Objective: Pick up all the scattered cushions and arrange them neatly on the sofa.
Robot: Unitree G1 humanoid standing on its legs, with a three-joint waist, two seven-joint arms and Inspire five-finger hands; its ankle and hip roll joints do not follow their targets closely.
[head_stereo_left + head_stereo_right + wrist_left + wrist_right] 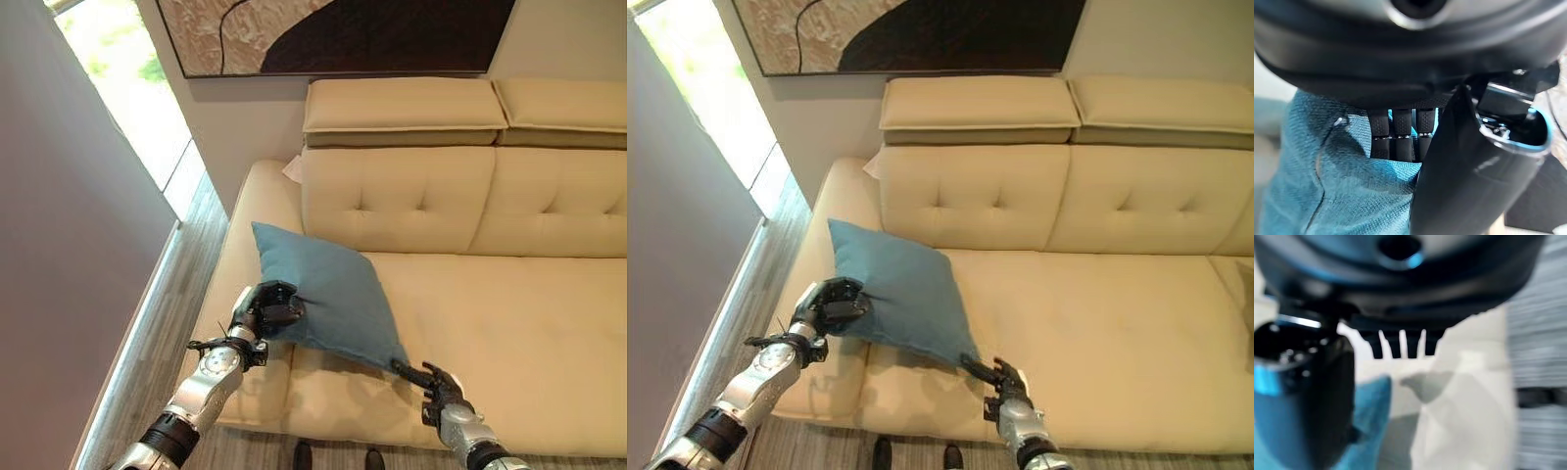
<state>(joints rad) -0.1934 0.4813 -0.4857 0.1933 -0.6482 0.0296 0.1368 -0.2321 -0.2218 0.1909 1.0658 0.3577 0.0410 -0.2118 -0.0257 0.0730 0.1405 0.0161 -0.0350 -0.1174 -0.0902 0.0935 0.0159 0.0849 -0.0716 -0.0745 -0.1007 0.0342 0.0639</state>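
A teal cushion [328, 294] lies tilted on the left seat of the cream sofa [519, 323], its far corner leaning toward the backrest. My left hand [269, 305] is shut on the cushion's left edge; in the left wrist view its fingers [1400, 134] curl into the teal fabric [1327, 186] beside the thumb. My right hand [436, 384] is at the cushion's near right corner by the sofa's front edge, open with its fingers straight. In the right wrist view the teal corner [1369, 406] shows beside the thumb [1303, 396].
The sofa's tufted backrest [411, 201] and two headrests [402, 108] rise behind the cushion. A framed painting [333, 34] hangs above. Left of the sofa arm, a strip of wood floor [171, 323] runs along a window [127, 88] and a grey wall.
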